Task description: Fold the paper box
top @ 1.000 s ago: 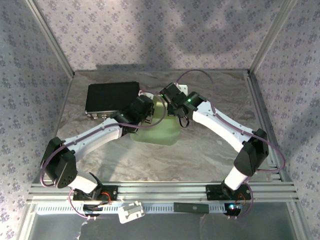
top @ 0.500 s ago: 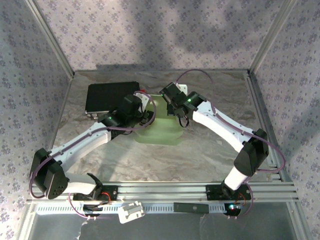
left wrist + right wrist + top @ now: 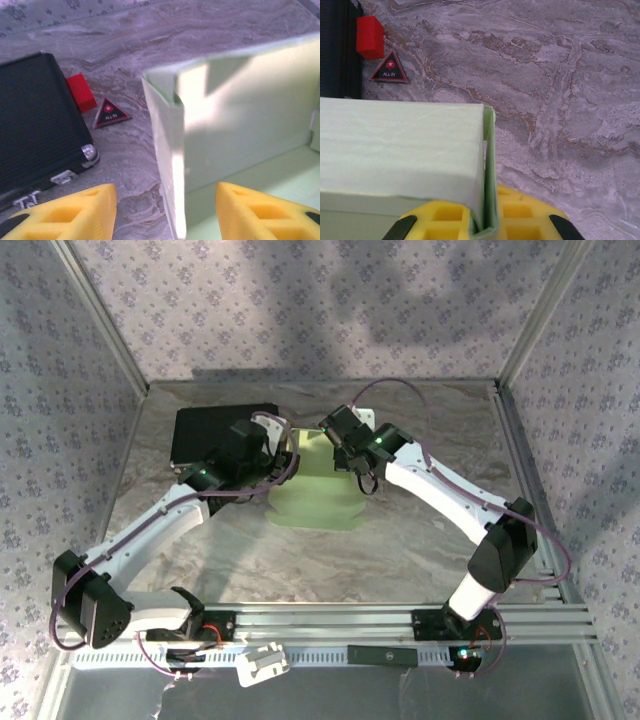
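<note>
The paper box (image 3: 318,498) is pale green cardboard, partly folded, with walls standing up at mid-table. My right gripper (image 3: 337,448) is at its far right corner, shut on a doubled upright wall (image 3: 490,165) that sits between the yellow fingers (image 3: 525,215). My left gripper (image 3: 274,464) is at the box's left side and open. In the left wrist view its yellow fingers (image 3: 80,212) stand apart, straddling the left wall's edge (image 3: 170,165) without touching it. The box floor (image 3: 270,170) shows behind that wall.
A black rectangular case (image 3: 215,430) lies at the back left, close to my left wrist. A small red block (image 3: 81,92) and a black triangular tag (image 3: 111,113) lie on the marble table (image 3: 420,530) between the case and the box.
My left gripper has opened and let go of the box's left wall, and the left arm has drawn back toward the black case. The right gripper keeps its hold.
</note>
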